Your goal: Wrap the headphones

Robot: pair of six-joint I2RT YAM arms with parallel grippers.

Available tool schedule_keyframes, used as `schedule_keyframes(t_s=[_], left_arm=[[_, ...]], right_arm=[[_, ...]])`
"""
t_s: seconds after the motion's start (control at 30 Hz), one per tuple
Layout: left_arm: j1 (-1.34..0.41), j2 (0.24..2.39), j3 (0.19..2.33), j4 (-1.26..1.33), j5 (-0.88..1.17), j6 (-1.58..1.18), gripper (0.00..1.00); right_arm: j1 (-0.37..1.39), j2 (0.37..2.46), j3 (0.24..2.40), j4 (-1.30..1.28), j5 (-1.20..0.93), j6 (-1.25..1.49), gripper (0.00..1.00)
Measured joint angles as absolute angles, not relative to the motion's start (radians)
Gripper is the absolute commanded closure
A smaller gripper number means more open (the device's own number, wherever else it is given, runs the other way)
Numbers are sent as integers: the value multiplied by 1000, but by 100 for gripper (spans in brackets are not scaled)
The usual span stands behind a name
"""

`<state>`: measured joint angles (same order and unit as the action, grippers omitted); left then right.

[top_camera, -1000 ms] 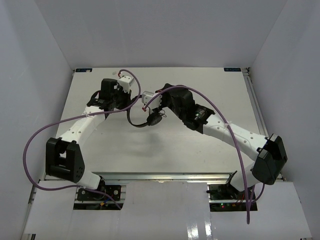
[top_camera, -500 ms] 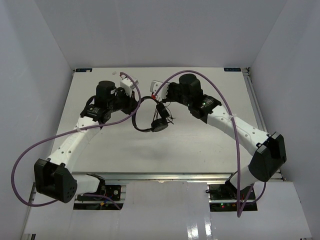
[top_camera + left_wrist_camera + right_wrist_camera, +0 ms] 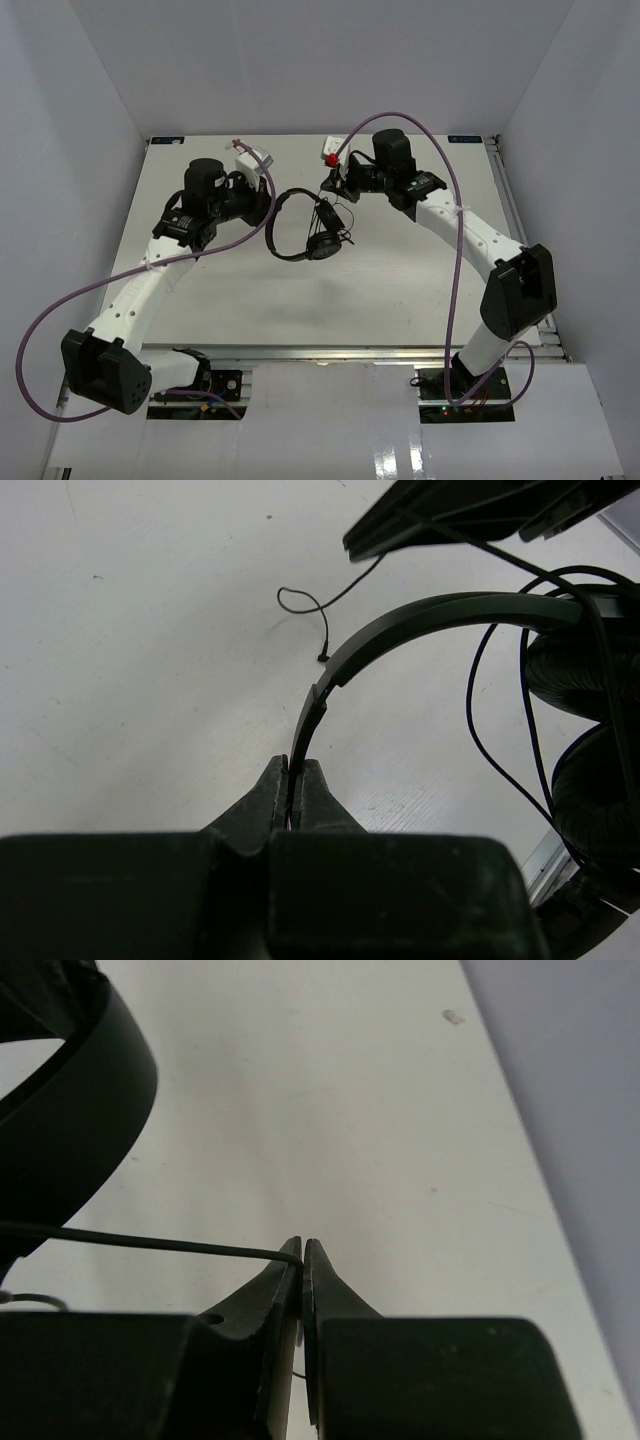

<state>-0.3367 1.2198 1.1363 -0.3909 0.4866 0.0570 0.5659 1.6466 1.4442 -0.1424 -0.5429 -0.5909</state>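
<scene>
Black over-ear headphones [image 3: 318,244], mid-worktop and a bit toward the far side. The thin headband [image 3: 420,620] arcs out to the left, its middle pinched in the left tool [image 3: 296,770]. Both padded cups [image 3: 590,670] are bunched at the right. The thin cord [image 3: 495,720] loops loosely past the cups, with one stretch nipped by the right tool [image 3: 303,1245].

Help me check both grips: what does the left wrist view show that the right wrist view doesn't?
Left wrist only: the left gripper shut on the headband, both ear cups, and the cord's loose end hanging above the table. Right wrist only: the right gripper pinching the cord up close, and the wall. Both: part of the headphones, cord, white table.
</scene>
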Motion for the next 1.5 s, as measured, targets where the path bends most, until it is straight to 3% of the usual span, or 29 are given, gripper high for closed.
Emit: schedule_keyframes(t_s=[0.23,0.47,0.87,1.03,1.2,1.33,1.5], left_arm=[[-336,1220,1231,-408,505,-7,100],[-343,1216,1389,-384,557,-103,100],[-344,1200,1513,-407,423,-189,100],[-344,1196,1529,-408,334,-211,100],[-340,1197,1529,-409,218,-224,100],[-317,1187,1498,-380,139,-243,100],[-161,1120,1318,-275,131,-340,100]], right_arm=[[507,1729,1442,-78,-853,-381,84],[504,1832,1366,305,-1029,29,73],[597,2028,1279,1013,-1110,643,76],[628,2056,1188,1186,-1122,810,77],[641,2009,1091,1230,-1131,854,92],[637,1897,1010,1123,-1115,779,92],[620,1726,985,831,-993,567,92]])
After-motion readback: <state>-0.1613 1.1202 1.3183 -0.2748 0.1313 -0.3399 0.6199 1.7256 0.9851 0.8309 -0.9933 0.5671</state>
